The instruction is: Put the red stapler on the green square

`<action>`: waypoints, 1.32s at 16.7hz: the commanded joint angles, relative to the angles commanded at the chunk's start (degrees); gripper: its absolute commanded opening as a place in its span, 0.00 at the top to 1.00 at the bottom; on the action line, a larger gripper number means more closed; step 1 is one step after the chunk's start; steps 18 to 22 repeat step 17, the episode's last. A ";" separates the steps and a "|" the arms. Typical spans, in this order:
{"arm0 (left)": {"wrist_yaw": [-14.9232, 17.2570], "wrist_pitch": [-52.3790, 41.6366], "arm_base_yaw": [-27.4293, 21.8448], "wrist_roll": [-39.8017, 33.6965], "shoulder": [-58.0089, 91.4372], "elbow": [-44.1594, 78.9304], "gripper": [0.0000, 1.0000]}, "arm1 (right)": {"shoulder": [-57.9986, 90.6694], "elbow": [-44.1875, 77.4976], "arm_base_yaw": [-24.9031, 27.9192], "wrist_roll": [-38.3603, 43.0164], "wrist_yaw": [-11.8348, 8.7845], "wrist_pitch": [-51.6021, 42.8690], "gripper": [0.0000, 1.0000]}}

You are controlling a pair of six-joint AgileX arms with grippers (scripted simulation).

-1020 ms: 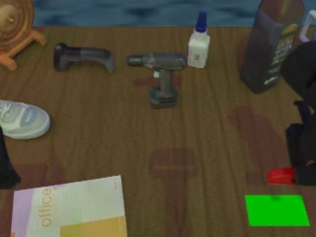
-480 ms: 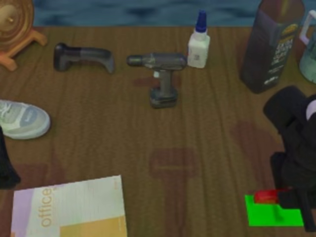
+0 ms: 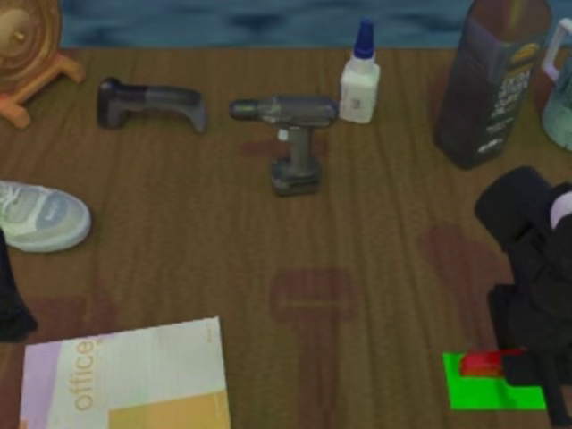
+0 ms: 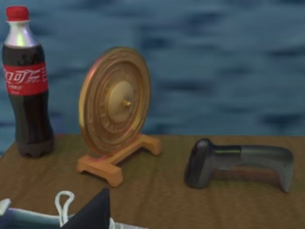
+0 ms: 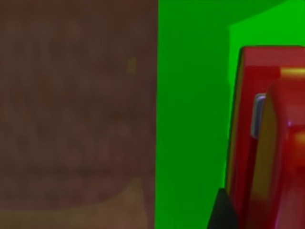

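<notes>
The red stapler (image 3: 480, 363) sits over the far left part of the green square (image 3: 483, 393) at the table's front right. My right gripper (image 3: 517, 365) is shut on the stapler's right end, and its left part shows beside the gripper. In the right wrist view the red stapler (image 5: 271, 143) fills the side of the picture with the green square (image 5: 190, 119) right under it; whether they touch I cannot tell. My left gripper (image 3: 9, 304) is parked at the table's left edge, beside the shoe.
At the back stand a barcode scanner (image 3: 147, 103), a drill (image 3: 290, 134), a glue bottle (image 3: 359, 80) and a tall dark bottle (image 3: 492, 80). A gold disc clock (image 3: 27, 54) and a shoe (image 3: 40, 214) are on the left, an office book (image 3: 125, 375) at front left.
My right gripper carried the stapler from just behind the green square toward the front, over the square's far left part, then sank a little lower. The left arm has not moved.
</notes>
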 joint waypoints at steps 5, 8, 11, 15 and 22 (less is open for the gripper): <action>0.00 0.00 0.00 0.00 0.00 0.00 0.00 | 0.00 0.00 0.00 0.00 0.00 0.00 0.47; 0.00 0.00 0.00 0.00 0.00 0.00 0.00 | 0.00 0.00 0.00 0.00 0.00 0.00 0.25; 0.00 0.00 0.00 0.00 0.00 0.00 0.00 | 0.00 0.00 0.00 0.00 0.00 0.00 0.02; 0.00 0.00 0.00 0.00 0.00 0.00 0.00 | 0.00 0.00 0.00 0.00 0.00 0.00 0.00; 0.00 0.00 0.00 0.00 0.00 0.00 0.00 | 0.00 0.00 0.00 0.00 0.00 0.00 0.00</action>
